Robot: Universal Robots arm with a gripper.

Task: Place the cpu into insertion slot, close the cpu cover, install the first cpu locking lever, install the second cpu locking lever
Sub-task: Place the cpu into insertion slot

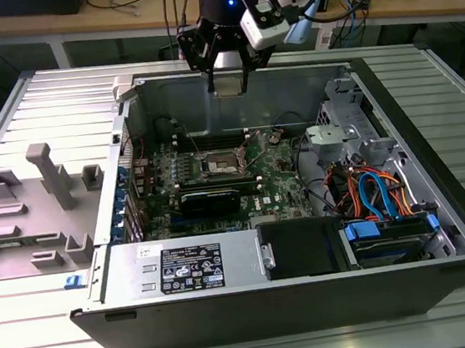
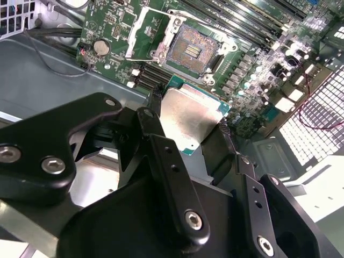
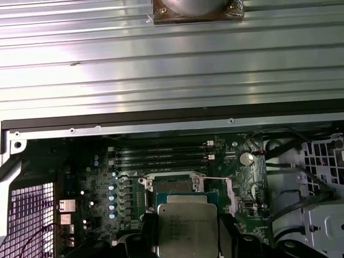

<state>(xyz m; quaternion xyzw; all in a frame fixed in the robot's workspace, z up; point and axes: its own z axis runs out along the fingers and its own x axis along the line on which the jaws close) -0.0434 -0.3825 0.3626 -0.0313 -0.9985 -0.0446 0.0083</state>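
Note:
My gripper (image 1: pixel 229 80) hangs above the back wall of the open computer case, shut on the cpu (image 1: pixel 229 88). In both wrist views the cpu (image 2: pixel 191 115) (image 3: pixel 188 228) sits flat between the two black fingers (image 2: pixel 156 123), its silvery top showing. Below it on the green board lies the insertion slot (image 2: pixel 191 49) (image 1: pixel 223 168), its dark contact field bare. The cpu cover (image 2: pixel 146 33) is swung open beside the slot. In the first wrist view the cpu hides part of the insertion slot (image 3: pixel 173 186).
A black graphics card (image 1: pixel 210 200) lies just in front of the socket, with memory slots (image 1: pixel 212 143) behind it. The power supply (image 1: pixel 184 268) and drive bays with blue and orange cables (image 1: pixel 377 191) fill the case's front and right. A grey fixture (image 1: pixel 48 174) stands outside, at the exterior view's left.

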